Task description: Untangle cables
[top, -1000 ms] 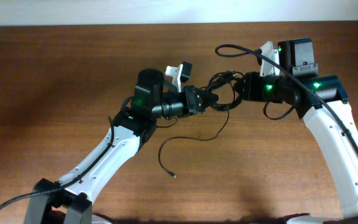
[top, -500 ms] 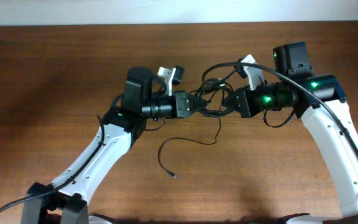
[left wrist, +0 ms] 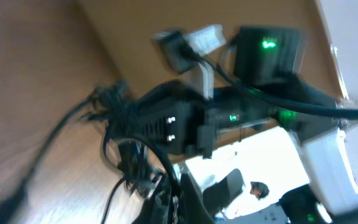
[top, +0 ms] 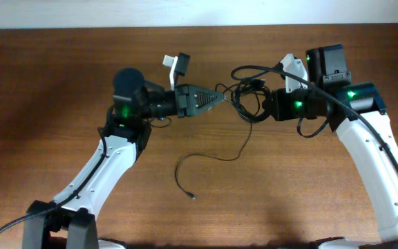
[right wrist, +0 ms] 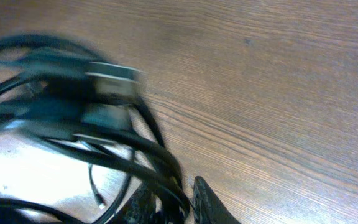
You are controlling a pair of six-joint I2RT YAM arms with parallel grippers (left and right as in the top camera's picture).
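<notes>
The cables [top: 244, 104] are a knotted bunch of thin black wires held above the table between my two grippers. My left gripper [top: 218, 101] points right and is shut on the bunch's left side. My right gripper [top: 262, 108] points left and is slightly open around its right side. One loose cable tail [top: 213, 155] hangs down and curls across the table to a tiny plug [top: 193, 196]. In the left wrist view the knot [left wrist: 123, 124] hangs before my jaws [left wrist: 174, 208]. In the right wrist view loops and plugs [right wrist: 98, 87] run between my jaws [right wrist: 174, 200].
The wooden table [top: 61, 83] spreads under both arms, with a white wall strip along its far edge. A thicker black arm cable [top: 275, 59] loops over the right arm. The left wrist camera mount [top: 178, 66] sticks up behind the left gripper.
The left arm has swung back to the left and its gripper now reaches the bunch from farther away. The right gripper has shifted slightly. The bunch is drawn out between them.
</notes>
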